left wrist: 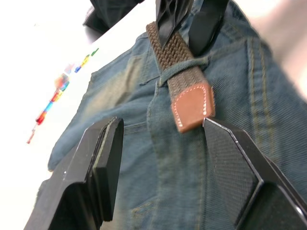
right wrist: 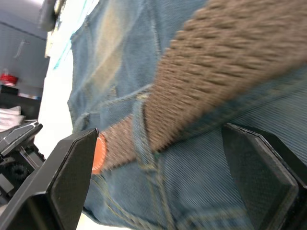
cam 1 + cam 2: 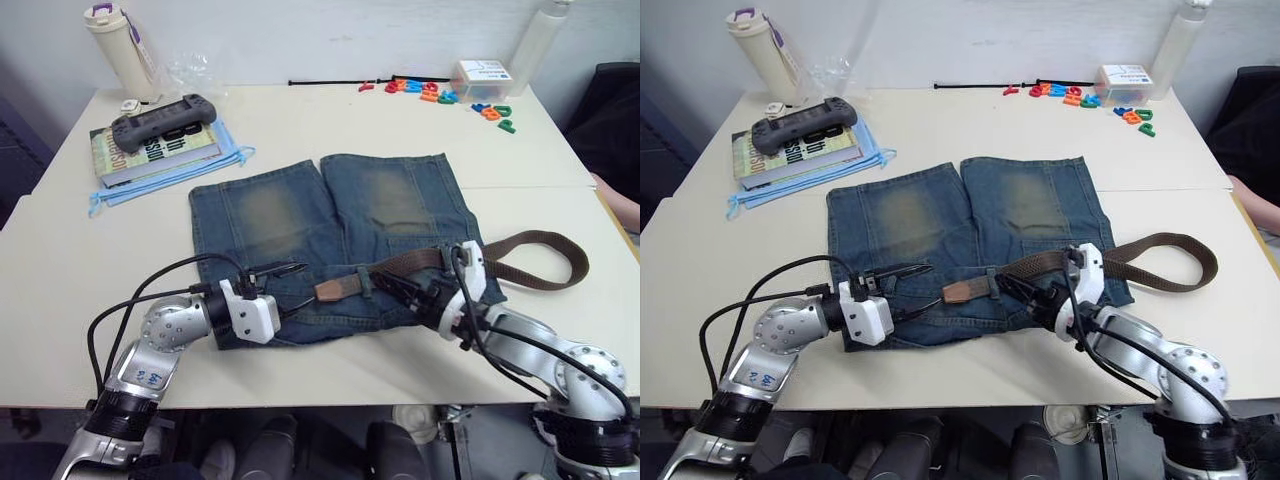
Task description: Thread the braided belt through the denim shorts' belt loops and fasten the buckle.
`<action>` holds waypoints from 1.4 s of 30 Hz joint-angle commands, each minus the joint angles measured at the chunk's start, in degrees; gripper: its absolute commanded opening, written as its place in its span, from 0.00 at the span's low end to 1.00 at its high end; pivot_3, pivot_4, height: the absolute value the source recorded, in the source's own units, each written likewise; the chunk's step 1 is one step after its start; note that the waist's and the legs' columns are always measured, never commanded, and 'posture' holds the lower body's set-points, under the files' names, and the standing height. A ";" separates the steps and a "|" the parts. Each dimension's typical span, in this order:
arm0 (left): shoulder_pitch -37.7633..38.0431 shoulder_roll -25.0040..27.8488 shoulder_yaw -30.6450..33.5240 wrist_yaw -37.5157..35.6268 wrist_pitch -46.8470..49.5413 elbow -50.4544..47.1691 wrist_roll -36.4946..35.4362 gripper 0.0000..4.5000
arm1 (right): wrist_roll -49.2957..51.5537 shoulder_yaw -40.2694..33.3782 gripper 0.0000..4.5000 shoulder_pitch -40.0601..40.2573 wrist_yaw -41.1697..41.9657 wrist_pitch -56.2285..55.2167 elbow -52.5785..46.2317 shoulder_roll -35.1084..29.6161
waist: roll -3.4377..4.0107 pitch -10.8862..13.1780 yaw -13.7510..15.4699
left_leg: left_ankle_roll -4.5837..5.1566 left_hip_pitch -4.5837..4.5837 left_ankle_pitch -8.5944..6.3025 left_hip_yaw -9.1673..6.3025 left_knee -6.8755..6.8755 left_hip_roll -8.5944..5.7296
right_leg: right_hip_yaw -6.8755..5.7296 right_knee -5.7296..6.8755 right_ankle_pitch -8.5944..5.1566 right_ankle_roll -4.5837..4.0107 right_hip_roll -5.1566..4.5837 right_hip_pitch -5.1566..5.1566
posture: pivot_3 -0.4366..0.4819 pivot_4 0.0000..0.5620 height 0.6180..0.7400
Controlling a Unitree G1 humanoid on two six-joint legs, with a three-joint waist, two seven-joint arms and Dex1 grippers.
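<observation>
One woven brown braided belt (image 3: 520,260), tan leather tip, faded denim shorts (image 3: 330,220)

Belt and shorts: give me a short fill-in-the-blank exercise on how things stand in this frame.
1. The belt's tan tip has passed under one ____ of the shorts.
2. The left hand sits with its fingers ____ near the tip.
3. The rest of the belt curls onto the table on the robot's ____ side.
4. The game controller rests on a ____.

Missing words: belt loop; open; right; book
</observation>
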 commanded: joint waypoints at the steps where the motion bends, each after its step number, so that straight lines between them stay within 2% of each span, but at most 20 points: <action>1: -1.41 -0.46 -1.05 1.86 -3.85 1.28 1.71 0.67 | 0.98 -1.52 0.98 1.71 2.08 -0.21 -6.39 -4.68 | 0.00 0.00 -0.09 | 0.00 0.00 0.00 0.02 0.00 0.00 | 0.00 0.01 0.00 0.00 0.00 0.00 | 0.48 0.27 0.79; 6: -1.57 0.48 -1.64 1.20 -5.59 2.66 0.72 0.67 | -9.13 -1.23 0.98 4.99 10.07 2.11 -14.23 -14.68 | 0.00 0.00 -0.05 | 0.01 0.00 0.00 0.04 0.00 0.02 | -0.02 0.03 0.00 0.01 0.03 0.00 | 0.48 0.27 0.79; 7: -1.63 0.72 -1.65 1.02 -5.77 2.78 0.37 0.67 | -10.87 -1.23 0.93 5.45 11.50 1.59 -15.22 -15.62 | -0.01 0.00 0.00 | 0.01 0.00 0.00 0.04 0.00 0.02 | -0.03 0.02 0.00 0.01 0.03 0.00 | 0.48 0.27 0.79; 9: -1.84 1.28 -1.76 0.58 -6.00 3.07 -0.18 0.67 | -12.86 -1.32 0.79 6.23 12.69 -0.11 -15.93 -15.90 | -0.01 0.00 -0.04 | 0.01 0.00 0.00 0.04 0.01 0.03 | -0.05 0.01 0.00 0.01 0.03 0.02 | 0.48 0.27 0.79; 15: -3.09 2.31 -2.83 0.42 -8.02 5.14 1.62 0.67 | -21.80 1.69 0.16 6.41 13.64 -0.82 -15.61 -15.05 | -0.01 0.01 0.01 | 0.01 0.01 0.01 0.04 0.02 0.01 | -0.06 0.02 0.01 0.03 0.03 0.04 | 0.48 0.27 0.79; 16: -3.52 2.33 -3.06 0.79 -8.70 5.59 2.76 0.67 | -23.47 2.61 0.06 6.22 13.50 -0.74 -15.33 -14.52 | -0.01 0.00 0.03 | 0.01 0.00 0.01 0.04 0.02 0.01 | -0.07 0.02 0.01 0.03 0.03 0.04 | 0.48 0.27 0.79; 17: -3.93 2.39 -3.33 1.04 -9.39 5.97 3.74 0.67 | -25.20 3.55 0.01 6.03 13.35 -0.61 -15.01 -13.92 | -0.01 0.00 0.03 | 0.01 0.01 0.01 0.03 0.02 0.01 | -0.08 0.02 0.01 0.03 0.03 0.04 | 0.48 0.27 0.79; 27: -7.87 2.26 -4.89 7.30 -14.61 9.87 14.76 0.67 | -35.28 8.35 0.01 5.31 11.57 1.64 -12.21 -7.44 | -0.01 0.00 0.00 | 0.00 0.01 0.02 0.01 0.03 -0.01 | -0.09 0.21 0.02 0.04 0.03 0.06 | 0.48 0.27 0.79; 40: -10.13 1.46 -7.65 10.25 -16.41 11.18 16.52 0.67 | -36.86 7.75 0.01 5.48 11.16 5.10 -13.69 -2.43 | -0.02 0.00 -0.29 | -0.02 0.04 0.03 0.00 0.03 0.01 | -0.09 0.31 0.02 0.05 0.06 0.05 | 0.48 0.27 0.79; 42: -10.39 1.37 -7.79 10.51 -16.55 11.49 16.80 0.54 | -37.07 7.63 0.00 5.37 11.20 5.58 -13.78 -1.89 | -0.02 -0.01 -0.28 | -0.02 0.04 0.03 0.00 0.03 0.00 | -0.09 0.31 0.02 0.05 0.06 0.05 | 0.48 0.27 0.79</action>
